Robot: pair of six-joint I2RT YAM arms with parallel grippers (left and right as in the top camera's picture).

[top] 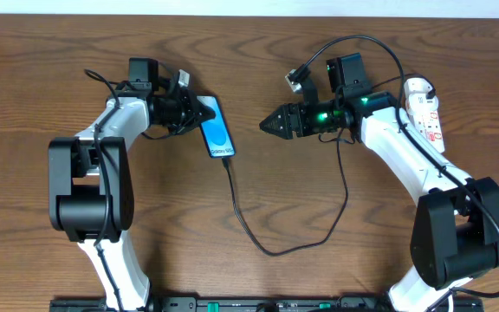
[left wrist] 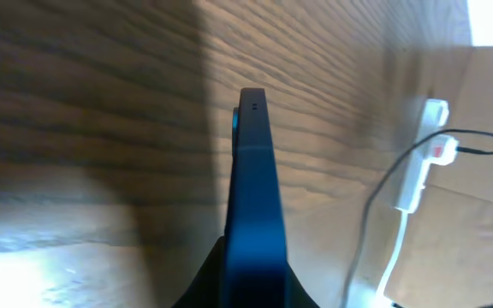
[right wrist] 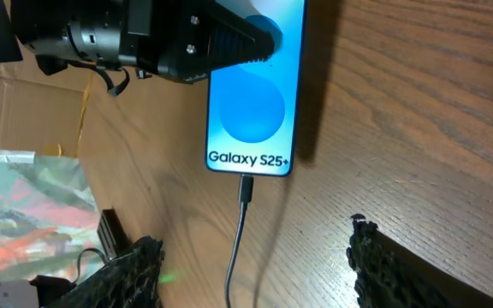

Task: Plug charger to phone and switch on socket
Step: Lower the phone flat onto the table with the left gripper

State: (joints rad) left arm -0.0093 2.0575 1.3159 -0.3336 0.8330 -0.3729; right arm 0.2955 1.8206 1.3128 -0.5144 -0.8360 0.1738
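charger in phone, apparently held by left gripper.

Matt wooden table, glossy phone

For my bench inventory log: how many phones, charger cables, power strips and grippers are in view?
phone: 1
charger cable: 1
power strip: 1
grippers: 2 (left gripper, right gripper)
Total: 5
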